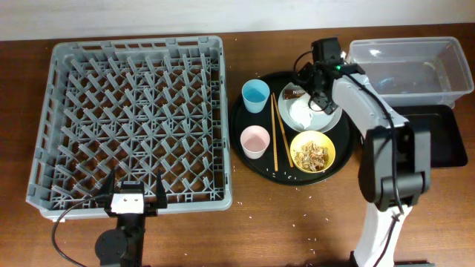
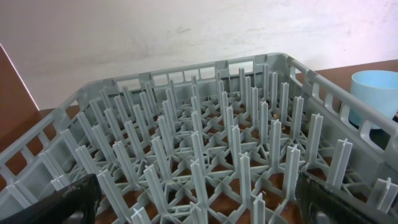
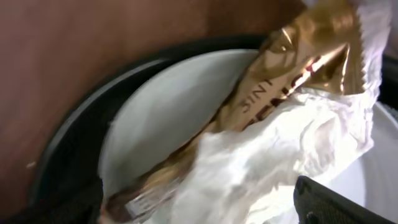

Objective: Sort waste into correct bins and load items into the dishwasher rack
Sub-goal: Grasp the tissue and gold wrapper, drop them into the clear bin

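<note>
Right wrist view: the right gripper (image 3: 199,200) has its fingers spread wide and grips nothing. One crumpled napkin (image 3: 280,155) lies between them, and one gold wrapper (image 3: 292,68) slants from beside one finger to well past the other, both on one plate (image 3: 168,106). The left gripper (image 2: 202,202) is equally spread and empty, one rack (image 2: 205,137) just beyond its fingers; overhead shows two cups, blue cup (image 1: 255,95) and pink cup (image 1: 254,141).
</note>
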### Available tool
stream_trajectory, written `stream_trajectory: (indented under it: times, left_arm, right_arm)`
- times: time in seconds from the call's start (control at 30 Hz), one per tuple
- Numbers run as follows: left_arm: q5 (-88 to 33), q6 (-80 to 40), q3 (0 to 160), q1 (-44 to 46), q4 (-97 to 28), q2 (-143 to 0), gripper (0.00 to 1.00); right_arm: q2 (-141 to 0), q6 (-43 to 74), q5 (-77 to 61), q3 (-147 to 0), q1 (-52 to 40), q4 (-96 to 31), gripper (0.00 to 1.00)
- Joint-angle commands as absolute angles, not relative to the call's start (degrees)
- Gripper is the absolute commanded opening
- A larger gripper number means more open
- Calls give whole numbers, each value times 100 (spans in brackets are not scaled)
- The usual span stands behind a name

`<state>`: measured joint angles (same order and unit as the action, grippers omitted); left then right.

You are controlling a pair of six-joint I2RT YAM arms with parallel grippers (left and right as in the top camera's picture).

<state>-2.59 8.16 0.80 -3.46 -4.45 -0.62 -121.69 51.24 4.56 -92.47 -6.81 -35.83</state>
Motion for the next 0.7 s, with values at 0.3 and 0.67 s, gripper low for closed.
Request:
stream_trajectory:
  times: [0.3,0.67]
  left_arm:
    - [-272,913,51,-381,-456,-36,99]
    - [-272,913,51,-381,-456,-36,99]
  right_arm:
    - [-11611,3701,565,-9568,-738,-3935,4]
    - [-11087,3452,1636,-9708,1192,-2475,17]
